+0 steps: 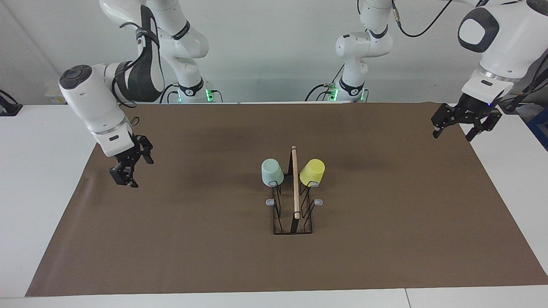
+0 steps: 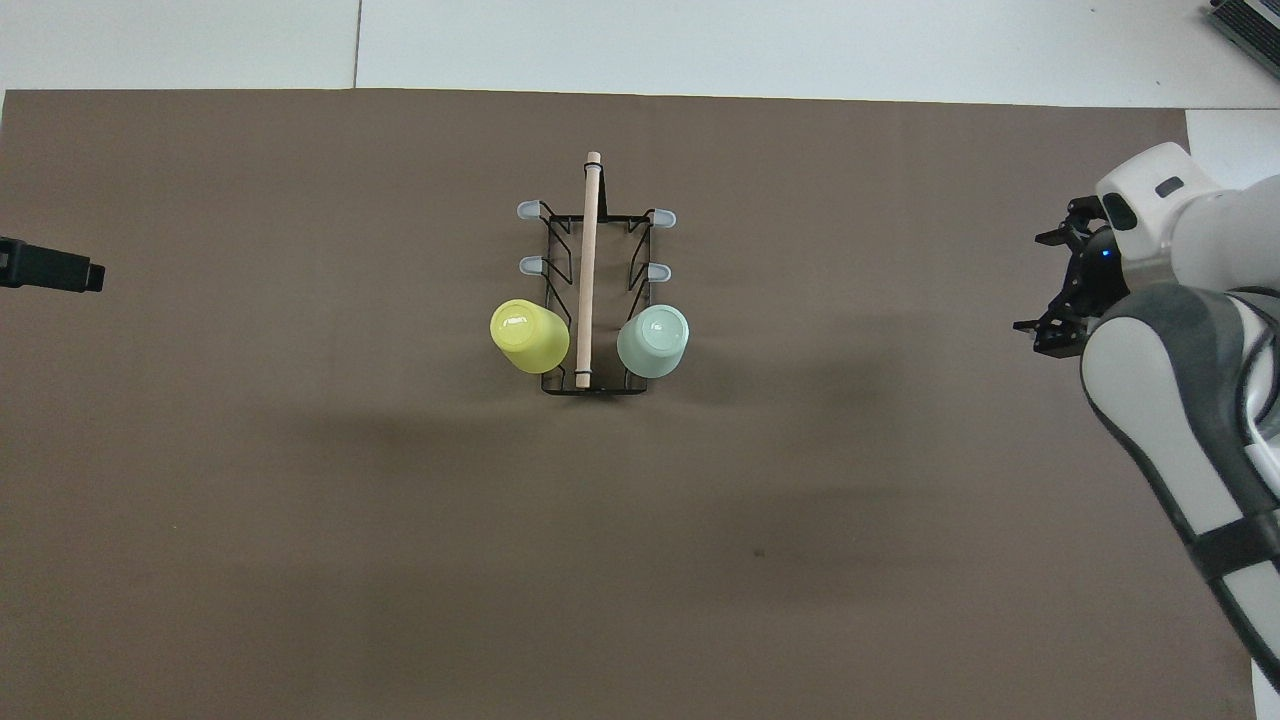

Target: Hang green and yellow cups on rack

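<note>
The rack stands in the middle of the brown mat, its wooden rod pointing away from the robots; it also shows in the overhead view. The pale green cup hangs upside down on the prong nearest the robots, on the side toward the right arm's end. The yellow cup hangs the same way on the side toward the left arm's end. My left gripper is open and empty, raised over the mat's edge. My right gripper is open and empty over the mat's other end.
Two grey-tipped prongs on each side of the rack are bare, farther from the robots than the cups. The brown mat covers most of the white table. Both arms wait well away from the rack.
</note>
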### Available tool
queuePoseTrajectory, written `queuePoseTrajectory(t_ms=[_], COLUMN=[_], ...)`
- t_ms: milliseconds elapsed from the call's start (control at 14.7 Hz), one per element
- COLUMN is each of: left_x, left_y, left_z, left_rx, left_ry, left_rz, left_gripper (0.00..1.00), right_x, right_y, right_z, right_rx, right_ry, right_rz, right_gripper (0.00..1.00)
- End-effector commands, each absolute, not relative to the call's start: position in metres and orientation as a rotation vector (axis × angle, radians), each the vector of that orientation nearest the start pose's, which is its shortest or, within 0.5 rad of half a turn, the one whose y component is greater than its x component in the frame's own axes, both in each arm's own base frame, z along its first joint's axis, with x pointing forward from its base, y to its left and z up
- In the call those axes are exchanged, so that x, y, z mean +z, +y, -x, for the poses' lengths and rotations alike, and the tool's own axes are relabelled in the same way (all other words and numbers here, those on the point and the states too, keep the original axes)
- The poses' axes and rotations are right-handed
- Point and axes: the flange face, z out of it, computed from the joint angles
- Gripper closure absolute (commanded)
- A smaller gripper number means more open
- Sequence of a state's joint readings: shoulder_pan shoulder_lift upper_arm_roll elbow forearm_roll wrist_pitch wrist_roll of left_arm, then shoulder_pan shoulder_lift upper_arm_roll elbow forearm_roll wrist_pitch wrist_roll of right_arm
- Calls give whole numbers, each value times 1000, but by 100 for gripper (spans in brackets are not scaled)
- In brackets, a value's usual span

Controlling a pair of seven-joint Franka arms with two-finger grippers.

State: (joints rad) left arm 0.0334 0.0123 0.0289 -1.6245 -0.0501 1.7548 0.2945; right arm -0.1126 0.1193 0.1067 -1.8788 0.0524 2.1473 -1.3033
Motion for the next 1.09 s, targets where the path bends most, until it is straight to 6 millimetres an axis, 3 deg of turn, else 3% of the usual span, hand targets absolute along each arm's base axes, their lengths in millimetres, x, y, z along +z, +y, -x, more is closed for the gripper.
queuePoseTrajectory(t_ms=[0,136,340,408,612,748,884,1020], left_x=[623,625,644,649,656,657,657,656], left_y=[18,16,-26,-38,-41,-42,-33,-30], left_z=[-539,-535,-539,-543,-541,-540,-539,-537], left_rx=[-122,-82,-68,-74,-4,-25,-7,-5], left_ry=[402,429,552,576,513,454,425,394], left_rz=[3130,3114,2987,2987,3016,3051,3112,3115], left_gripper=[0,0,0,0,0,0,0,0], right_x=[468,470,471,475,484,509,542,577], right_y=[34,61,86,88,122,129,132,115], right_z=[-601,-598,-594,-593,-579,-569,-560,-556], right_rx=[-201,-199,-221,-237,-205,-149,-120,-95], right_ry=[-1767,-1650,-1391,-1268,-686,-343,-190,-101], right_rz=[2711,2799,2920,2972,3129,3189,3208,3215], right_gripper=[0,0,0,0,0,0,0,0])
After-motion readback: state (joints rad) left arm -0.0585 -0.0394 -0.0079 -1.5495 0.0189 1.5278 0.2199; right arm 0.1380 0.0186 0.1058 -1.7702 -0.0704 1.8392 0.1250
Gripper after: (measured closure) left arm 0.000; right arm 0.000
